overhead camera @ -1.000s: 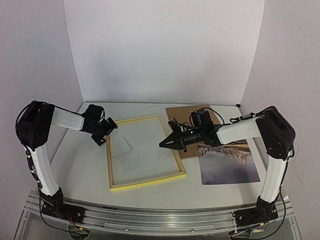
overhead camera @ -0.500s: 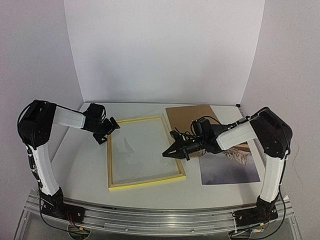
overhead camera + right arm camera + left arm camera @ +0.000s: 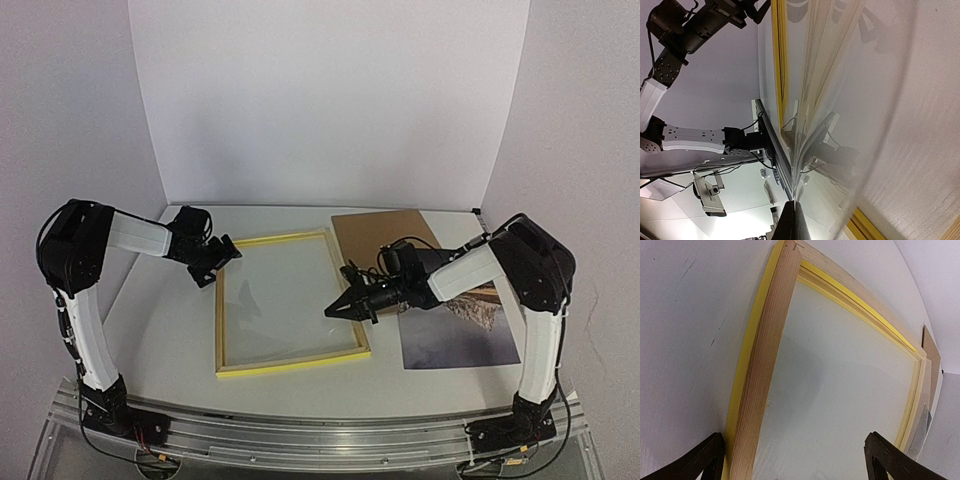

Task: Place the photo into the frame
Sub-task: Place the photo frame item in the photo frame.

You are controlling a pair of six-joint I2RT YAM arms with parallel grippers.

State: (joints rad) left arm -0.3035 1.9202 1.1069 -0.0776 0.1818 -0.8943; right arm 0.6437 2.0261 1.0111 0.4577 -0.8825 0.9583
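The right gripper [image 3: 332, 312], pinched shut, is moving down above the inside of the frame [image 3: 290, 362], while the left gripper [image 3: 225, 250] is gaping wide at its far corner and the photo [image 3: 460, 338] is lying just to its right.

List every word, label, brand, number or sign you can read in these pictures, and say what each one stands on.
No text can be read in any view.
The frame, the photo and the brown board show no writing, label or number.
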